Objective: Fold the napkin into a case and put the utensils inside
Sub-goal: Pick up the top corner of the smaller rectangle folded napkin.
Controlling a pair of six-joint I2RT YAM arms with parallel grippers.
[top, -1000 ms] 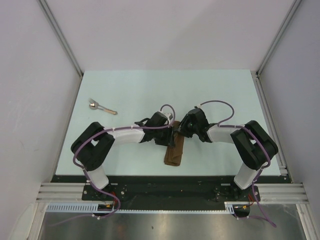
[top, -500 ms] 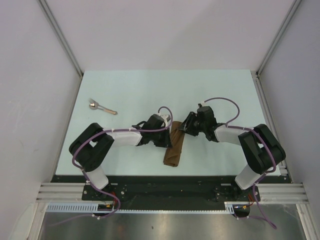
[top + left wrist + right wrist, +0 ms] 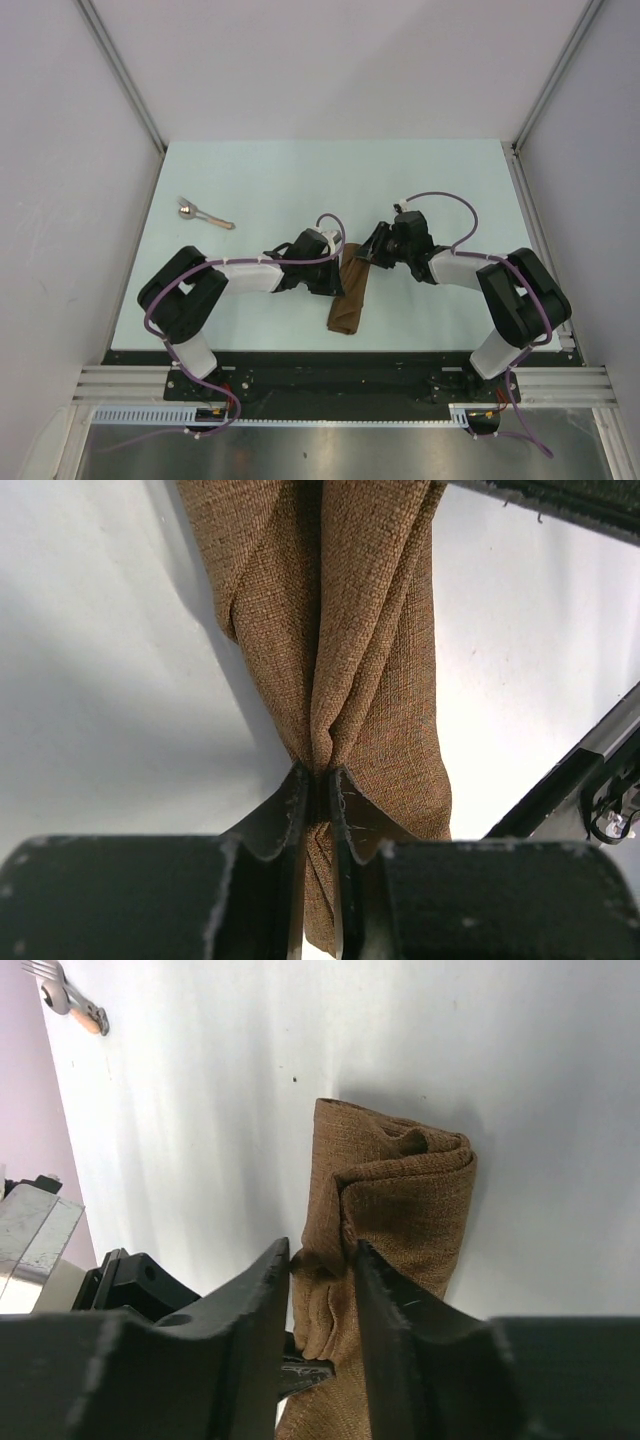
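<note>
Left tool (image 3: 318,780) is pressed together on a raised fold of the case (image 3: 340,630), its two tips pinching the brown weave so that the cloth gathers into creases running toward them. Seen from above, the left tool (image 3: 341,281) meets the case (image 3: 350,296) on its left side, about midway along its length. The right tool (image 3: 367,257) sits at the case's far end, on its right side. Its wrist view shows the right tool (image 3: 322,1258) with its jaws part-way spread and a ridge of the case (image 3: 400,1200) filling the gap between them (whether they squeeze that ridge or only straddle it, I cannot tell). The case itself is a narrow, rolled brown bundle lying flat on the pale counter (image 3: 300,180), its long axis running from near to far, with a curled open end visible past the right tool. The utensils (image 3: 205,213) lie on the counter well apart from the case, off to its far left, and show again as a fork head and tan handle (image 3: 70,1000).
</note>
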